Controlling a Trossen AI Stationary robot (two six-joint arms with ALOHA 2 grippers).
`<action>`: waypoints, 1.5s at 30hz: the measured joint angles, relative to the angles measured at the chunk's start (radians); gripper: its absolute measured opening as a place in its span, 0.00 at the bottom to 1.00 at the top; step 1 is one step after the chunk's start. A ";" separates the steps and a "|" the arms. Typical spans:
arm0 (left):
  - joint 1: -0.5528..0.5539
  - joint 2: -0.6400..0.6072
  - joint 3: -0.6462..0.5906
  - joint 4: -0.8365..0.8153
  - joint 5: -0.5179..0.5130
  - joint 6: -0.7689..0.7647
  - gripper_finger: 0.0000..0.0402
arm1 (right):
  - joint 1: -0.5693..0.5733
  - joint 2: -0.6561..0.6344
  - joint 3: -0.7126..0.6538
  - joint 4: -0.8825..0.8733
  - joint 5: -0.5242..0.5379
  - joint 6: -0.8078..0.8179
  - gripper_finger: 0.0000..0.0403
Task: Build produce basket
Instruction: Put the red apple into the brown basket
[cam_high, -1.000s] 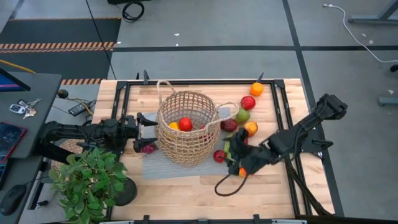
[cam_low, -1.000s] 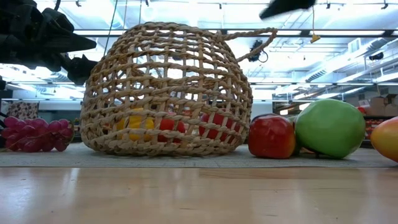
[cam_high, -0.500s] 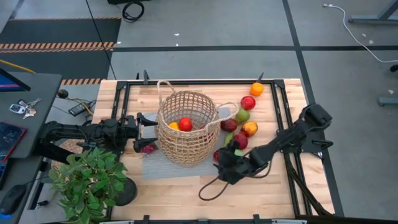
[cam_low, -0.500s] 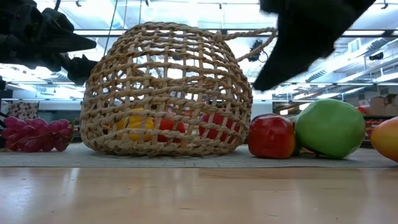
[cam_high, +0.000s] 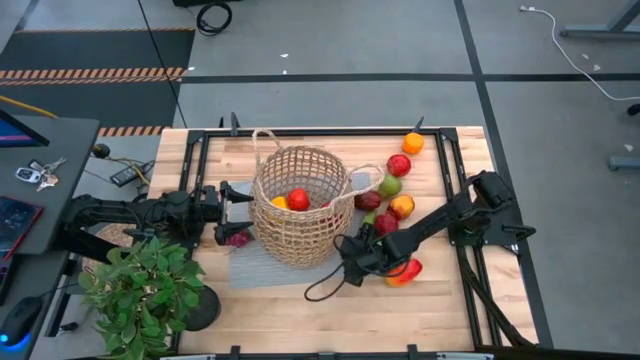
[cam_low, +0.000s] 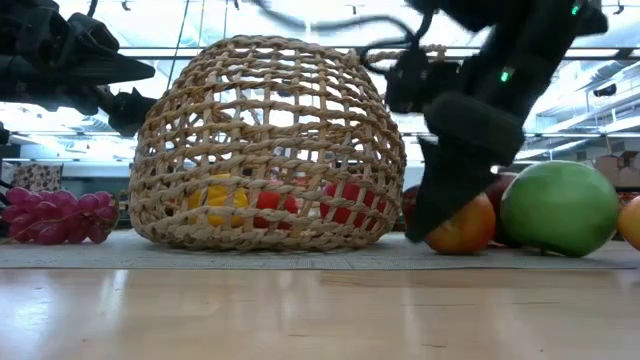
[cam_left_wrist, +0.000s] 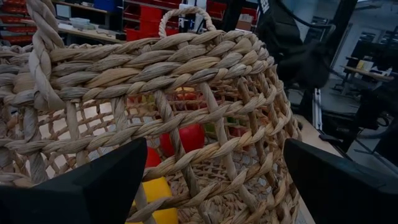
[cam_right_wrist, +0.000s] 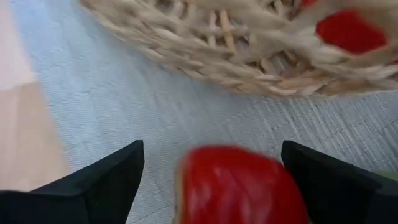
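Wicker basket | tan open weave | red, yellow produce inside

A workshop or lab: concrete floor with hazard tape, ceiling strip lights, red storage bins on shelves.

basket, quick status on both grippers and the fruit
Left gripper open beside basket. Right gripper open around a red apple on the mat. Nothing held.
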 joint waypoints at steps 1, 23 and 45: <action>0.000 0.000 0.000 0.000 0.000 0.000 0.96 | -0.001 0.001 -0.002 -0.016 -0.002 0.000 0.94; 0.000 0.000 0.000 0.000 0.000 0.000 0.96 | 0.009 -0.088 0.037 -0.033 0.009 -0.032 0.72; 0.000 0.000 0.000 0.000 0.000 0.000 0.96 | -0.071 -0.420 0.116 0.459 0.156 -0.732 0.75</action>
